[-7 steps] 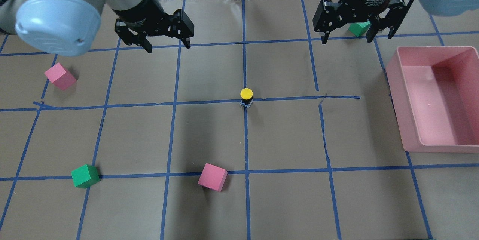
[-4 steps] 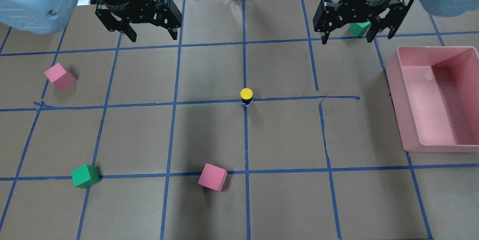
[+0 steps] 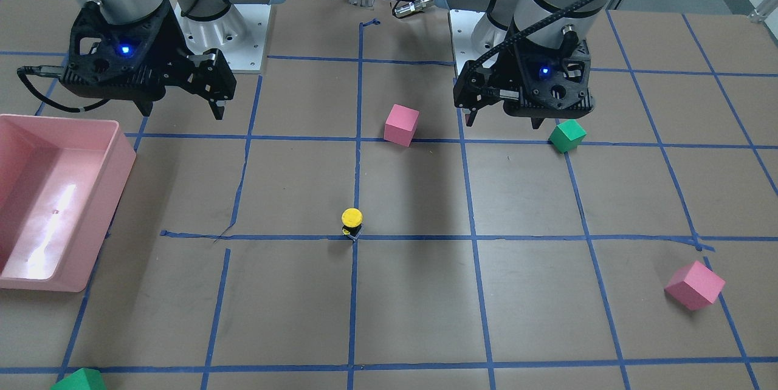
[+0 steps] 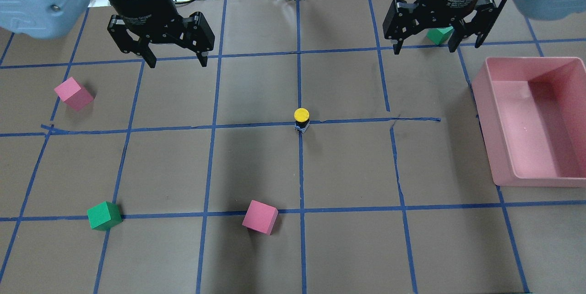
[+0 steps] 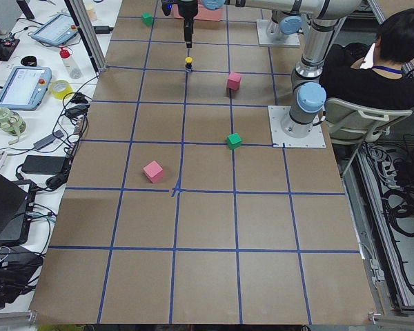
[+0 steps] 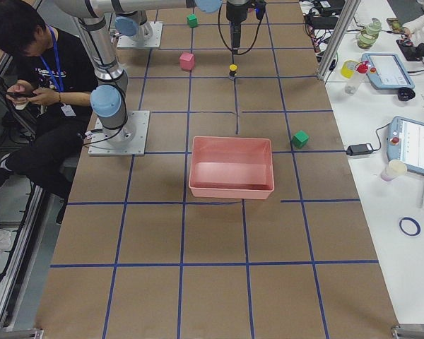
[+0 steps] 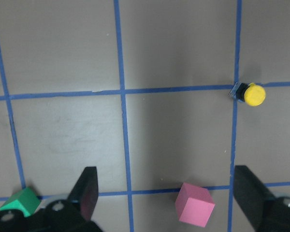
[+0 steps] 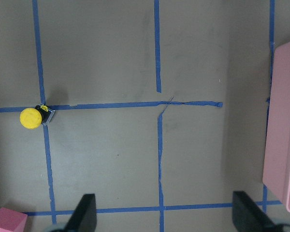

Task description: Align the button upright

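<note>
The button [image 4: 301, 118], with a yellow cap on a black body, stands upright at a tape crossing in the middle of the table. It also shows in the front view [image 3: 352, 222], the left wrist view [image 7: 251, 94] and the right wrist view [image 8: 34, 117]. My left gripper [image 4: 175, 61] is open and empty, raised at the far left, well away from the button. My right gripper [image 4: 435, 47] is open and empty, raised at the far right. Its jaws stand wide apart.
A pink bin [image 4: 531, 120] sits at the right edge. Pink cubes lie at the left [image 4: 73, 93] and front middle [image 4: 260, 216]. Green cubes lie at the front left [image 4: 104, 215] and behind my right gripper [image 4: 438, 35]. Blue tape lines grid the brown table.
My left gripper has moved left and turned, away from the middle. The button and my right gripper have not moved.
</note>
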Motion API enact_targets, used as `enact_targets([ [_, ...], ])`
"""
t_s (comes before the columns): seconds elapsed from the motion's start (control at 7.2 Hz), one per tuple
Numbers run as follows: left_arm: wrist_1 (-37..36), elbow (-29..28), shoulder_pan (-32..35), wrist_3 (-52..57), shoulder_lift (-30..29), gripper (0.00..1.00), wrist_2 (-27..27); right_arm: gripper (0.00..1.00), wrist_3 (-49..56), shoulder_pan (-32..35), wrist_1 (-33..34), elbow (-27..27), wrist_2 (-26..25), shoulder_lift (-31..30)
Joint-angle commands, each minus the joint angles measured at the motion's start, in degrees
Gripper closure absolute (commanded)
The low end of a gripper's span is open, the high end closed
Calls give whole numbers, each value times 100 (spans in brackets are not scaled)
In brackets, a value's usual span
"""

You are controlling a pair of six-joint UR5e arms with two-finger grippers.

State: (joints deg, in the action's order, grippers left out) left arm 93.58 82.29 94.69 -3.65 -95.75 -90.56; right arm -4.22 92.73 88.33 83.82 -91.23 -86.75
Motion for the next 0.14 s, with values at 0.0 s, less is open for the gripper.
enact_targets([
  [0.0,11,24,6,-12,-5,0,-5,0,0,0,0,3,0,0],
])
